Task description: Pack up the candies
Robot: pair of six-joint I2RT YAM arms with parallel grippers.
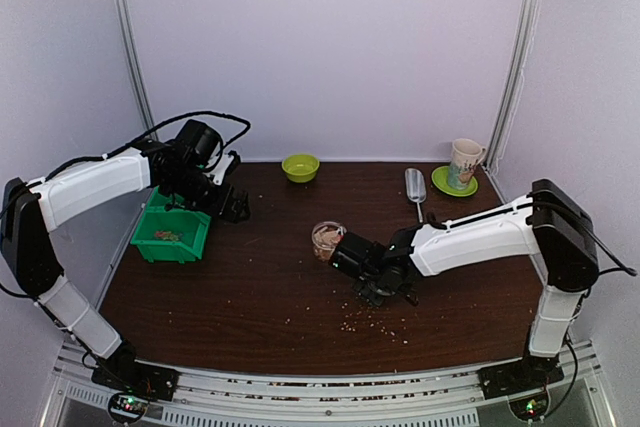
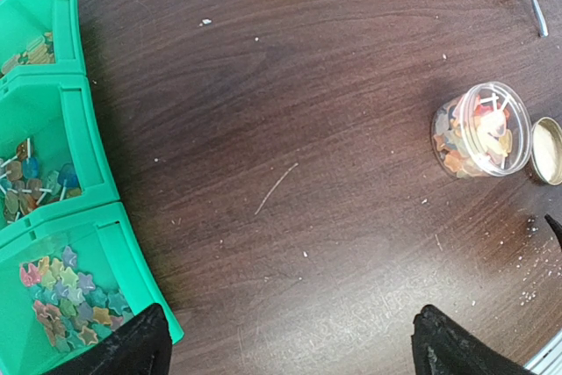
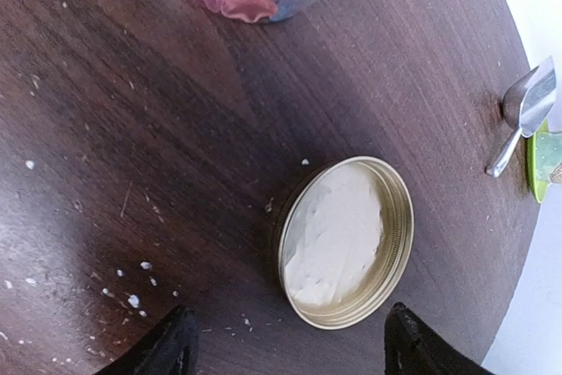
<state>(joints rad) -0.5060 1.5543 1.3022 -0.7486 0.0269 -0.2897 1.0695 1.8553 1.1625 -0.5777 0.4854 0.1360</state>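
Note:
Colourful candies [image 2: 61, 300] lie in the compartments of a green bin [image 1: 170, 232] at the table's left. More candies fill a clear round jar [image 2: 481, 129] standing open mid-table, also seen as the jar [image 1: 327, 238] from above. Its gold lid [image 3: 347, 241] lies upside down on the wood beside it. My right gripper [image 3: 290, 353] hovers low over the table, open, its fingertips just short of the lid and holding nothing. The left gripper [image 2: 290, 349] is wide open and empty, above bare wood by the bin's right edge.
A lime bowl [image 1: 300, 167] sits at the back centre. A metal scoop [image 1: 415, 187] and a cup on a green saucer [image 1: 462, 167] stand at the back right. Pale crumbs [image 1: 372, 322] are scattered near the front of the table.

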